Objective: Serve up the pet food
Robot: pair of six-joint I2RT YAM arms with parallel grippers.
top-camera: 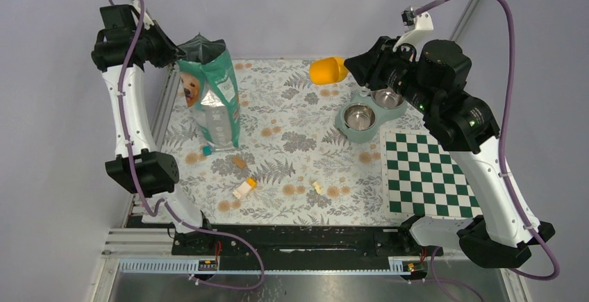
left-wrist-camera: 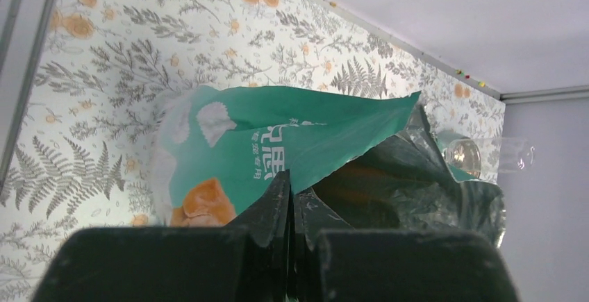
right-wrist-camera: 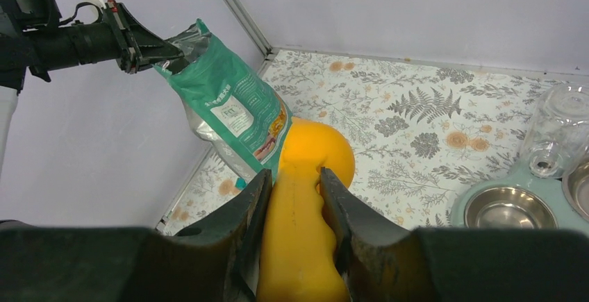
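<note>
Pet food unscooped: left end effector (left-wrist-camera: pixel 290 185) pinches bag (top-camera: pixel 212 97) rim; right end effector (right-wrist-camera: pixel 295 177) grips scoop (right-wrist-camera: pixel 316 146), bag mouth to its left likely next.

Bright, diffuse light leaves only faint shadows on the table (top-camera: pixel 292 142), the steel bowls (top-camera: pixel 359 116) glint mildly, and both wrist views soften at their bottom edges.

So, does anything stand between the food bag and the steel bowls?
Nothing visible does. Only patterned mat lies between the bag and the bowls; the small blocks lie nearer the arms, and the yellow scoop in the right gripper is farther back.
</note>
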